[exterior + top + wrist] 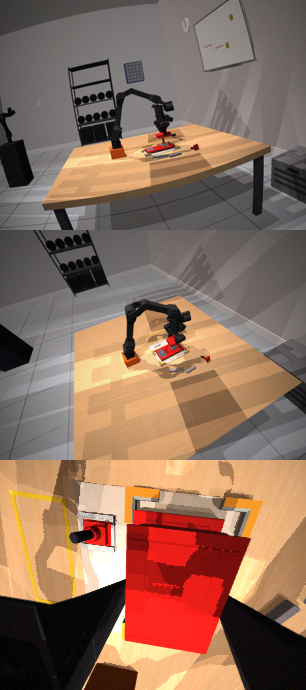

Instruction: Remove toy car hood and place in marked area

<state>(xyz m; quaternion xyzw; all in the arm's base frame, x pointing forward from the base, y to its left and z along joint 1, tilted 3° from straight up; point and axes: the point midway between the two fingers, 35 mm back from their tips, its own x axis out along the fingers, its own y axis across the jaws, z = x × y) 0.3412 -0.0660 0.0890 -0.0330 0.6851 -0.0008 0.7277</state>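
The red hood (171, 342) (161, 135) (175, 560) is off the toy car and hangs in the air above it. My gripper (175, 337) (164, 133) (173, 591) is shut on it, one finger at each long side. The car's red body (164, 353) (156, 149) (180, 519) lies below, with a grey part showing where the hood was lifted; in the wrist view the hood hides most of it. The marked area's yellow outline (156, 334) (24, 547) is on the table beside the car's board, to the left in the wrist view.
The car lies on a white board (102, 567) between orange corner brackets (251, 507). A red holder with a black handle (100, 534) stands at the board's side facing the outline. Two grey bars (177, 370) (191, 369) and a red-and-black piece (207, 358) (195, 147) lie on the table.
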